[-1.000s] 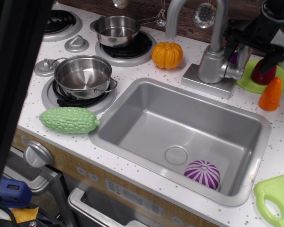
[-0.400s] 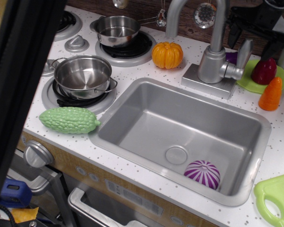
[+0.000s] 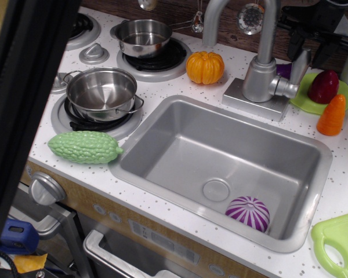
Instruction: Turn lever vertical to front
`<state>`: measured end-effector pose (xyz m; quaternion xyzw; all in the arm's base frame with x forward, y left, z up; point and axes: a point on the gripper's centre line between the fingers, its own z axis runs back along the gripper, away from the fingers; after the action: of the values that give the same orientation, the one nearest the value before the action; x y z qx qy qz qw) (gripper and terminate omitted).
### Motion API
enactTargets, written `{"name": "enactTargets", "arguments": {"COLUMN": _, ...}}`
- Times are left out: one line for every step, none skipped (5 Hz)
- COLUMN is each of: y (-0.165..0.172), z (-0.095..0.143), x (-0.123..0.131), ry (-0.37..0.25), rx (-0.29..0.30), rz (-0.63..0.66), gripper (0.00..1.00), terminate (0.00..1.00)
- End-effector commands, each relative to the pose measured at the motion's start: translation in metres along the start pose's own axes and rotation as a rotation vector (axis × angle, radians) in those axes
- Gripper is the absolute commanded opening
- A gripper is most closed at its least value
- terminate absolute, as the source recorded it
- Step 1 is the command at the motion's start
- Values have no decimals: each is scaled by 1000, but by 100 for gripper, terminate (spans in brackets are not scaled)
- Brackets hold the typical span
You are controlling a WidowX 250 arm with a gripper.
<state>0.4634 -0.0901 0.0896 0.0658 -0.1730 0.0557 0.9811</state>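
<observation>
The lever (image 3: 300,66) is a short flat silver-grey handle on a side peg at the right of the faucet base (image 3: 261,81). It stands roughly upright, pointing up. My black gripper (image 3: 309,49) hangs at the top right, just above and slightly behind the lever's tip. Its fingers are spread apart and hold nothing. It does not touch the lever.
The tall faucet spout (image 3: 267,29) rises left of the gripper. The sink (image 3: 180,145) holds a purple ball (image 3: 248,212). An orange carrot (image 3: 332,114) and a dark red vegetable (image 3: 323,87) on a green plate sit right of the lever. A pumpkin (image 3: 205,67), pots and a green gourd (image 3: 84,147) lie to the left.
My gripper has risen up and away from the lever, which it straddled a second ago. The lever now shows standing upright.
</observation>
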Motion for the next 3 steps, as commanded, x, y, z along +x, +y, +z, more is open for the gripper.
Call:
{"name": "enactTargets", "arguments": {"y": -6, "z": 25, "x": -4, "ry": 27, "rx": -50, "rz": 121, "gripper": 0, "terminate": 0}}
{"name": "enactTargets", "arguments": {"y": -11, "z": 30, "x": -18, "ry": 64, "rx": -54, "rz": 171, "gripper": 100, "terminate": 0}}
{"name": "enactTargets", "arguments": {"y": -11, "z": 36, "x": -27, "ry": 86, "rx": -61, "rz": 193, "gripper": 0, "terminate": 0}}
